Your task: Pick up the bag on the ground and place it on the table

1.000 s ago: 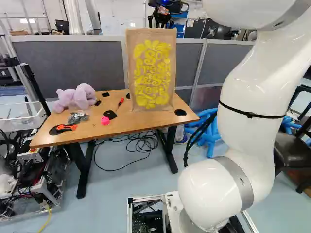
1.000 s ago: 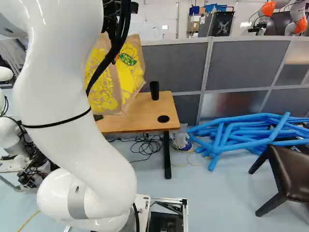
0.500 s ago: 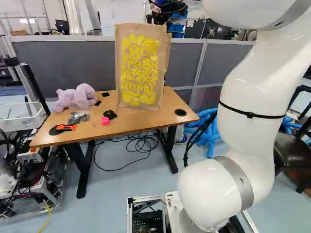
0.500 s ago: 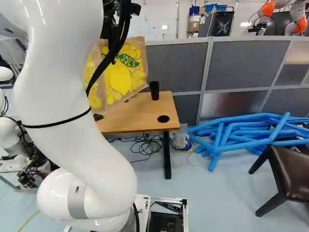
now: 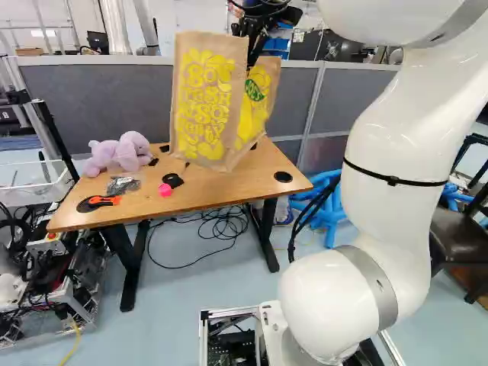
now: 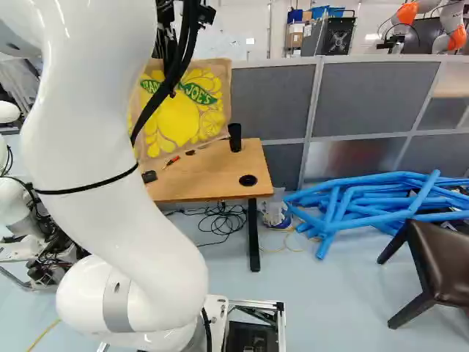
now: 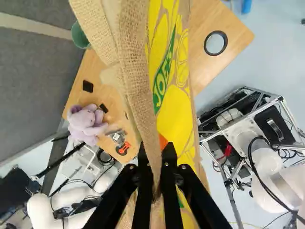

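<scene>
Bag point(image 5: 202, 99) hangs below hand point(image 5: 251, 61), slightly tilted, over tabletop point(image 5: 252, 187); whether base touches wood, cannot tell. Hand closed on bag, strip of brown cloth pinched between two fingers; printed panel falls away on one side, plain cloth on other. Left base view: lilac stuffed animal point(image 5: 118, 152) left of bag, pink lump point(image 5: 165, 190) near bag's lower left, orange-black cutter point(image 5: 103, 200) farther left of it. Right base view: black cup point(image 6: 234, 137) just right of bag, red-tipped tool point(image 6: 173, 160) by bag's lower edge, blue tubes point(image 6: 366, 202) well right of bag, on floor.
</scene>
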Motion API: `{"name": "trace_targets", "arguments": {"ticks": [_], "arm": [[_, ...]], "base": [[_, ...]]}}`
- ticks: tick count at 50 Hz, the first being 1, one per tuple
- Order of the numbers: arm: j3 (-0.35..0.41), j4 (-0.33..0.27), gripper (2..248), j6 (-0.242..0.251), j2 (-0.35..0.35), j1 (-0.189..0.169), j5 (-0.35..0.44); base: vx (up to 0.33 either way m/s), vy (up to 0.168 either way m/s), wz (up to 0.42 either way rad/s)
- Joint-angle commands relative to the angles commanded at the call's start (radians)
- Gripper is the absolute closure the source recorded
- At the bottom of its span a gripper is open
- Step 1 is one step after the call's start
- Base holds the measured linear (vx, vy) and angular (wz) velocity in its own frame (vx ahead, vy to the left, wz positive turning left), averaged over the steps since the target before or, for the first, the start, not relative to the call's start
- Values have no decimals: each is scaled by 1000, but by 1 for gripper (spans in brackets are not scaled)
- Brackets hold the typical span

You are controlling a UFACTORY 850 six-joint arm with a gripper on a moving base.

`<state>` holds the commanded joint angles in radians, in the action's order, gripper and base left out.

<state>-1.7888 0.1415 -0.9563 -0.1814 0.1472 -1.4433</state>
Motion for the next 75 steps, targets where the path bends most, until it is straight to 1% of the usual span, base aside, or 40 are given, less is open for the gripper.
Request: {"name": "trace_targets", "arguments": {"ticks": [14, 30, 47, 54, 75], "arm": [[0, -56, 227, -147, 0, 0, 1], [2, -102, 227, -316, -1, 0, 1], [28, -111, 227, -494, -23, 0, 1], [39, -116, 227, -568, -34, 0, 13], [68, -156, 227, -789, -71, 0, 41]], "base": [[0, 0, 0], [0, 0, 0], [0, 0, 0], [0, 0, 0], [0, 0, 0]]}}
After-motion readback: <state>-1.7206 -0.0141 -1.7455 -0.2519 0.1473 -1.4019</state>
